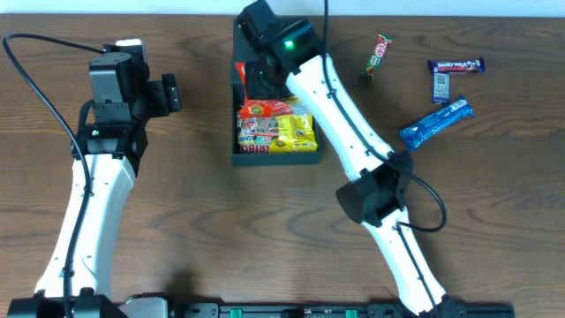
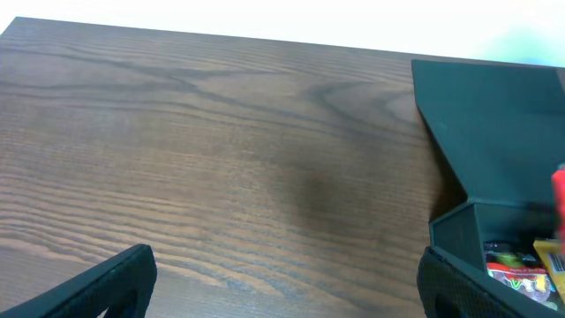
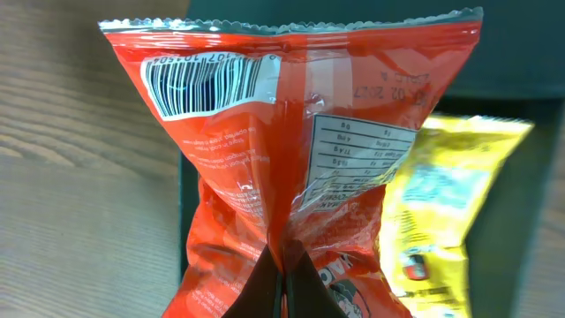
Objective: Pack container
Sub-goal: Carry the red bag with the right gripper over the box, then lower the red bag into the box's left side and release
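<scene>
One packet in play: red snack packet (image 3: 291,168), crumpled at the pinch.
Right hand (image 3: 284,281): fingers clamped together on the packet's lower fold.
Left hand (image 2: 282,283): fingers apart, holding nothing, over bare desk (image 2: 203,159).
Container (image 1: 237,159): by the desk's far edge, near the middle, directly under the right hand.
Risk: packet looks tall; it may catch the wall or ride up on the yellow packet (image 3: 450,203) already inside.

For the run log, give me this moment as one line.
step: packing | right gripper: shut on red foil snack packet, over matte black cardboard box | left gripper: open, beside box | in box: yellow packet, multicoloured packet
</scene>
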Robot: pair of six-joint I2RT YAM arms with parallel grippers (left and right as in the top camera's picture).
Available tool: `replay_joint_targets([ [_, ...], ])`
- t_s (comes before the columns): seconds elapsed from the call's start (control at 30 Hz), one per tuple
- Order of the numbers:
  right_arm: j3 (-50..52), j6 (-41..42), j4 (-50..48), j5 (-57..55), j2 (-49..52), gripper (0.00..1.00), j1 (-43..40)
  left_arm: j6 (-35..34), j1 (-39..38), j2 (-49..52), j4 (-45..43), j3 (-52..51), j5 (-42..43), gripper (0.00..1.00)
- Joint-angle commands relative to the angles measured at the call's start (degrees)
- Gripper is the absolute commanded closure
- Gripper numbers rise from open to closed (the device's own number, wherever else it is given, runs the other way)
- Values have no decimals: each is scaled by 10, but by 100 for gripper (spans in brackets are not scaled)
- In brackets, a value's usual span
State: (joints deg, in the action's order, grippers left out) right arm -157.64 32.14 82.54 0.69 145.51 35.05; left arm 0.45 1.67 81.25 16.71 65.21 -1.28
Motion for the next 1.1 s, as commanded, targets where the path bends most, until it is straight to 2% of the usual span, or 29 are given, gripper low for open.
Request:
replay_joint_targets([
  [0.0,1,26,3,20,25,99,8,9,2,5,5,-3,-8,5],
  [0.57,3,23,32,9,66,99,28,9,2,5,14,-3,-8,5],
  [0.6,3,17,32,9,66,95,29,9,2,5,14,-3,-8,5],
  [0.67,3,-2,35,9,65,55,30,9,2,5,15,-3,-8,4],
  [0.7,3,-10,36,10,65,29,30,9,2,5,14,-3,-8,5],
  [0.73,3,-15,39,11,63,20,30,9,2,5,14,-3,-8,5],
  [0.83,3,-32,40,10,49,8,24,9,2,5,14,-3,-8,5],
  [0.87,2,-36,39,9,42,8,23,9,2,5,14,-3,-8,5],
  [0.9,2,-37,37,8,35,10,21,9,2,5,14,-3,-7,4],
  [0.93,2,-44,34,9,28,16,19,9,2,5,14,-3,-6,5],
  [0.97,2,-54,31,8,20,37,16,9,2,5,14,-3,-6,4],
  [1.0,2,-64,29,9,12,72,14,9,2,5,14,-3,-6,5],
  [1.03,2,-78,26,9,4,99,11,9,2,5,14,-3,-6,5],
  [1.07,2,-85,26,13,3,99,10,9,2,5,14,-3,-6,4],
])
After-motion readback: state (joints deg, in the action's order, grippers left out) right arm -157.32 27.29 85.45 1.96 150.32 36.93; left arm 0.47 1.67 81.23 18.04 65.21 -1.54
